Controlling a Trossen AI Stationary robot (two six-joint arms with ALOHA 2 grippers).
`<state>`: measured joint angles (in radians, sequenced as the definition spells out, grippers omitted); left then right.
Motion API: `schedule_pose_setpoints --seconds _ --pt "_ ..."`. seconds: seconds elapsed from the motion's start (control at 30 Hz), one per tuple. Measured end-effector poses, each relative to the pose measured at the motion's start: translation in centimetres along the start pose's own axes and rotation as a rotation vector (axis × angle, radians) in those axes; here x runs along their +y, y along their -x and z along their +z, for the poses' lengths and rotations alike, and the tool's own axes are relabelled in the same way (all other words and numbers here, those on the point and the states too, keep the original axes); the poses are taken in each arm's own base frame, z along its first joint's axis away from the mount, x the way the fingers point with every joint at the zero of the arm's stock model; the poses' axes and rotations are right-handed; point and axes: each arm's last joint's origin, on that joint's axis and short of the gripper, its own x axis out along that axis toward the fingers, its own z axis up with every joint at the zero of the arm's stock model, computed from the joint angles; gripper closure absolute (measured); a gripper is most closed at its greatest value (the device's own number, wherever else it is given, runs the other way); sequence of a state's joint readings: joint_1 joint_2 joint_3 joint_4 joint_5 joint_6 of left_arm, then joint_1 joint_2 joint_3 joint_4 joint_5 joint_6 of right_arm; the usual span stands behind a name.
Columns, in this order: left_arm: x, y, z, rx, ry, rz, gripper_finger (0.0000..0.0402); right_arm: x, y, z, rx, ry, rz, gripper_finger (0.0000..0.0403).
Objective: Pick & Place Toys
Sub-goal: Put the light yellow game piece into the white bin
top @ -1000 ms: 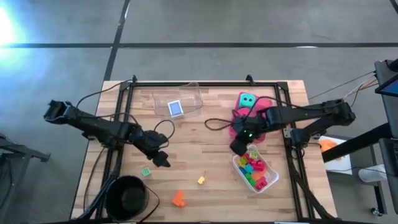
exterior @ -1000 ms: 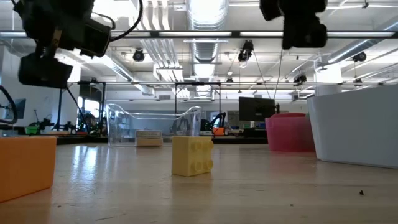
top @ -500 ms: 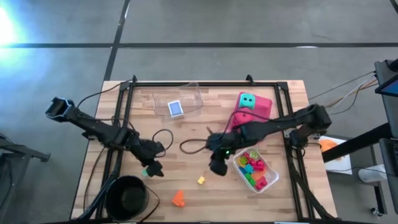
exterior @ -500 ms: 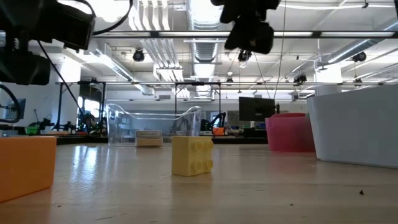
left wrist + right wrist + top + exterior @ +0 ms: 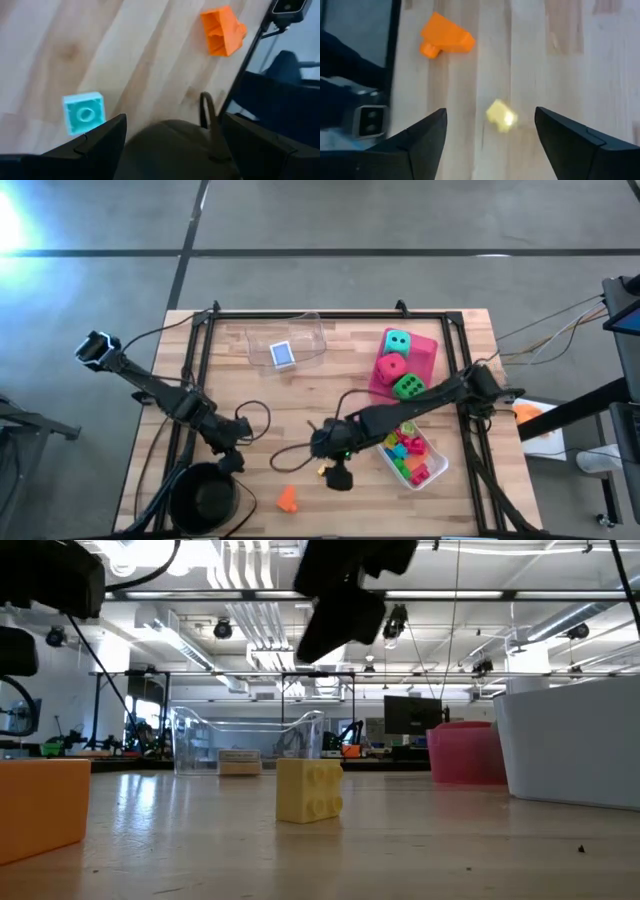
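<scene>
Yellow brick (image 5: pixel 501 116) framed between wide, empty right gripper (image 5: pixel 490 142) fingers; reaching stage. Next: lower, straddle, close. Left gripper (image 5: pixel 172 145) wide, empty.

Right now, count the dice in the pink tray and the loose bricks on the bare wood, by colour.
Dice in pink tray: 3, teal, red, green
Orange brick: 1
Yellow brick: 1
Teal brick: 1
Total: 6

Right gripper (image 5: pixel 339 477) over yellow brick (image 5: pixel 323 470), three dice in pink tray (image 5: pixel 428 352)
</scene>
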<state>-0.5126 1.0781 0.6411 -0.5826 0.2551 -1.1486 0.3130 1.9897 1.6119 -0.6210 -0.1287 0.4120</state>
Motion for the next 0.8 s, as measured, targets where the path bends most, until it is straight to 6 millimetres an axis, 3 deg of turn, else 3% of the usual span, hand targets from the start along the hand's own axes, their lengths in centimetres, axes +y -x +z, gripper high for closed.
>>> schedule_pose_setpoints --seconds 0.17,0.43,0.8 --pt "-0.2 0.7 -0.4 -0.072 -0.101 -0.004 0.0073 1.0 -2.6 0.3 -0.006 0.113 -0.058 0.0106" --pt "-0.4 1.6 -0.9 -0.202 -0.237 0.002 0.0073 1.0 -5.7 0.4 0.046 0.206 -0.056 0.0106" --pt "-0.5 1.6 -1.1 -0.199 -0.249 -0.004 0.0073 0.2 -7.4 -1.0 0.128 0.332 -0.062 0.0106"
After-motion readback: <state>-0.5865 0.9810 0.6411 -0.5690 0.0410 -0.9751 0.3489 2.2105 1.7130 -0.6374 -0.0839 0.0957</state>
